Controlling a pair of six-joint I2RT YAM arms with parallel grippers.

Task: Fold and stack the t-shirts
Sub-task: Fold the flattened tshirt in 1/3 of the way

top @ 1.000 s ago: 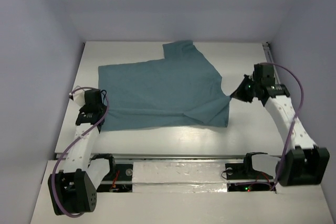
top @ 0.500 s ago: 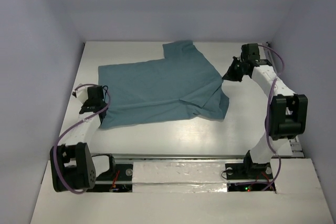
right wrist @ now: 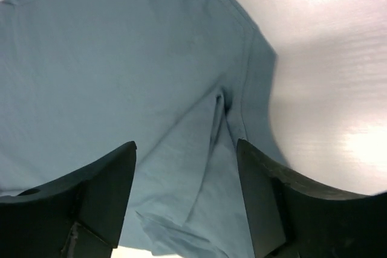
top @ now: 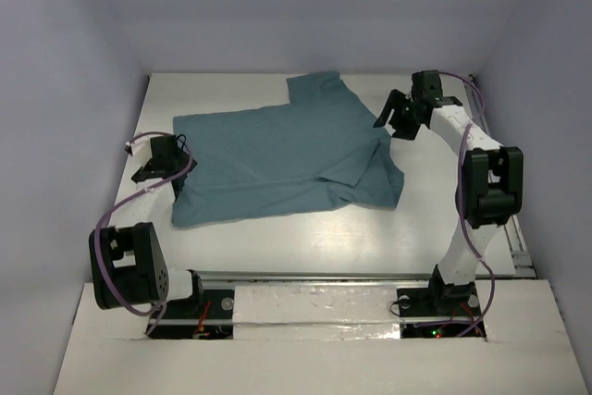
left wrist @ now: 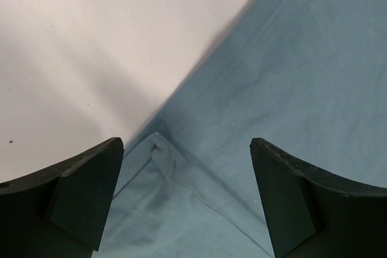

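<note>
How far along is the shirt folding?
Early. Done: the t-shirt lies spread on the table, with only its near side, sleeve included, folded over along the body. In hand: nothing; the left end effector and right end effector are both open, poised over the shirt's left and right edges. Left: the other main folds, since the far side of the body is unfolded, and stacking; only one shirt is in view.

Flat white matte tabletop [top: 277, 233], boxed in by plain pale lavender-grey walls [top: 305, 16] at back and both sides; along near edge, thin dark metal rail [top: 305, 277] running left to right; just nearer, crinkled silvery foil-like strip [top: 314, 307].
</note>
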